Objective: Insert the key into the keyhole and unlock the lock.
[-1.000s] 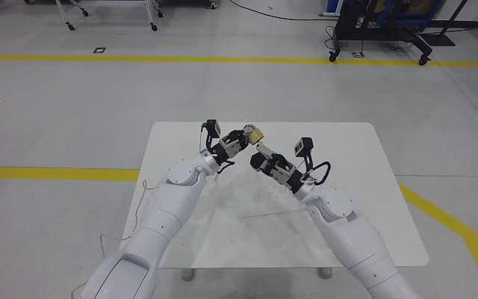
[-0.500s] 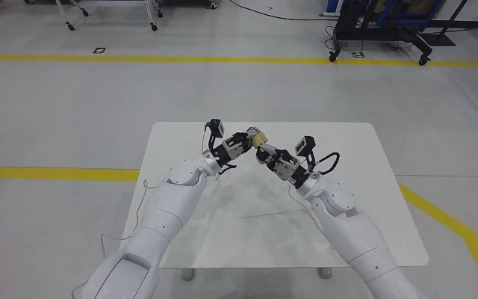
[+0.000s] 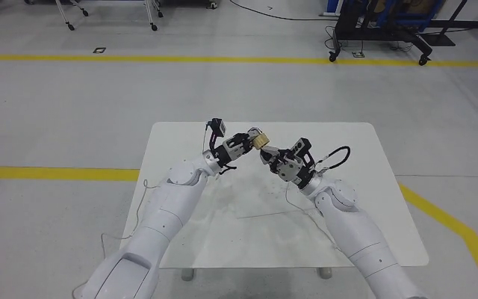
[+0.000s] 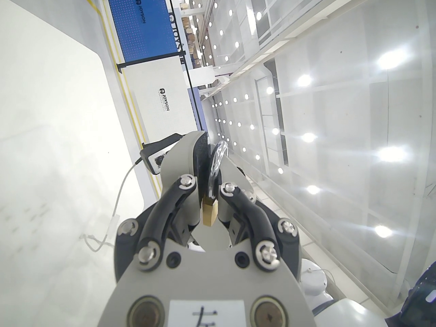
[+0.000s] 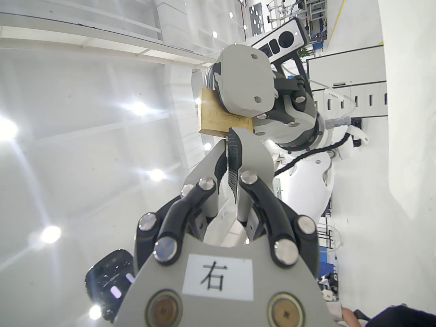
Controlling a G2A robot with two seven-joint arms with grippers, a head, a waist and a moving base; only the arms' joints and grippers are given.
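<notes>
— Yellow-lined hall floor (image 3: 89, 58) is seen around the white surface (image 3: 366, 224). What has been altered above it since a second ago?

— The right jaws, then held apart from the lock (image 3: 258, 137), have been brought up until they meet it. Their cable (image 3: 340, 152) is now bowed out further. The left jaws have been kept almost where they were.

— How is the lock held, and which way is it turned?

— It is pinched across its broad faces by the left jaws, well above the surface, and juts out past their fingers (image 5: 240, 79). Its keyhole face is turned toward the right jaws, so its long axis is laid in line with their reach.

— And the key?

— The key (image 4: 214, 171) is pinched between the right jaws, which are pressed close on it. Its long axis is pointed straight at the keyhole face. Whether the tip is touching or already inside cannot be told.

— What is given by one view and withheld by another?

— From the right wrist the lock's broad brass face is shown, yet the key is hidden by the ribbed pads (image 5: 233, 161). From the left wrist the lock is seen edge-on, and its shackle is caught as a shiny strip just beyond the brass. From the top both are too small for detail.
</notes>
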